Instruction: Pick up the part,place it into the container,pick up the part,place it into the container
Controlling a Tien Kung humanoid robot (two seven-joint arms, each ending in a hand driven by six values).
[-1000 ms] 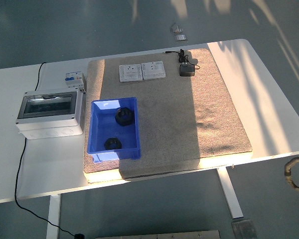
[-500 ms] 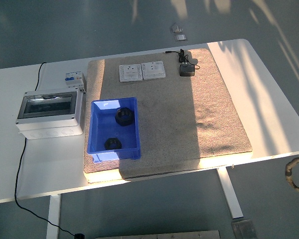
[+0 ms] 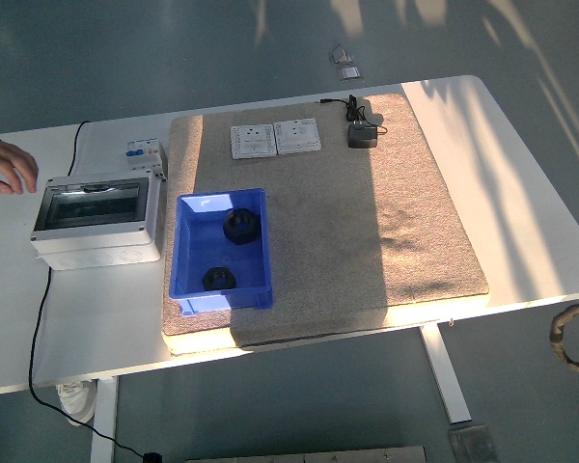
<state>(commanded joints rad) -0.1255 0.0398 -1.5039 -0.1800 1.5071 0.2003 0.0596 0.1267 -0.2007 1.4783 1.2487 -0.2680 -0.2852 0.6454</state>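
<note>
inside blue container (image 3: 187, 253), two parts (image 3: 240, 226) upright

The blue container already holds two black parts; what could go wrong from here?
1. A person's hand has reached in at the left edge, close to the grey enclosure box. If an arm swings over that side, it might hit the hand.
2. The blue container sits near the mat's front edge; a push could slide it off.
3. The right hand is well above table height and might catch the edge when lowered.
</note>
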